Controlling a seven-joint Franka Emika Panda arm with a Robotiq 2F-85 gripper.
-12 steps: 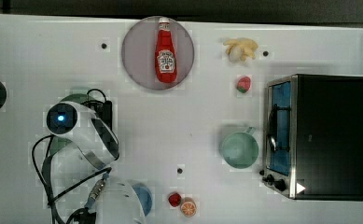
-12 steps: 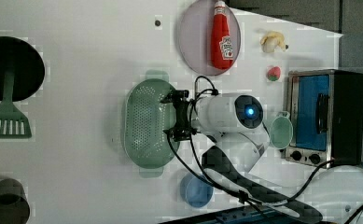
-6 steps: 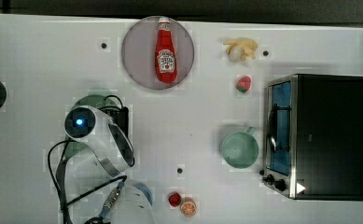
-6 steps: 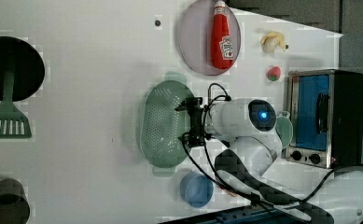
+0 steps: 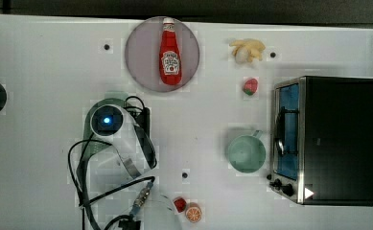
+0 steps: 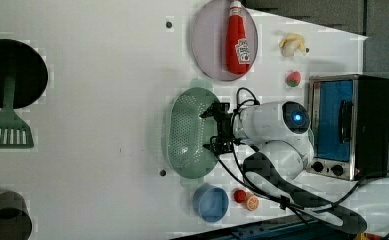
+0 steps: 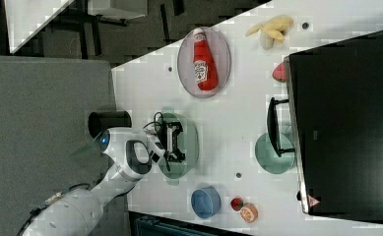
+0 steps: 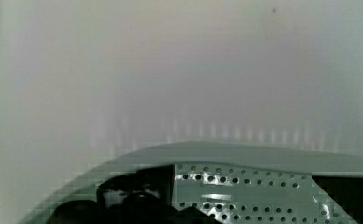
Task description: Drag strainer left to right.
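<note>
The pale mint-green oval strainer (image 6: 189, 132) lies on the white table; in the right view the strainer (image 7: 192, 142) sits below the plate. From the top view the arm covers most of it, leaving a tab and rim edge of the strainer (image 5: 113, 96) showing. My gripper (image 6: 213, 131) reaches down at the rim on the left view's right side, fingers spread wide and open. The wrist view shows the strainer's perforated wall (image 8: 244, 196) between the two dark fingers, with its rim arching above them.
A ketchup bottle (image 5: 169, 52) lies on a round plate (image 5: 141, 55). A green mug (image 5: 245, 153) stands by the toaster oven (image 5: 328, 139). A blue bowl (image 6: 211, 202), a strawberry (image 5: 250, 86), a banana (image 5: 247, 49) and an orange slice (image 5: 192, 212) sit around.
The gripper and the strainer have slid together toward the top view's right, and toward the left view's right, closer to the mug and oven.
</note>
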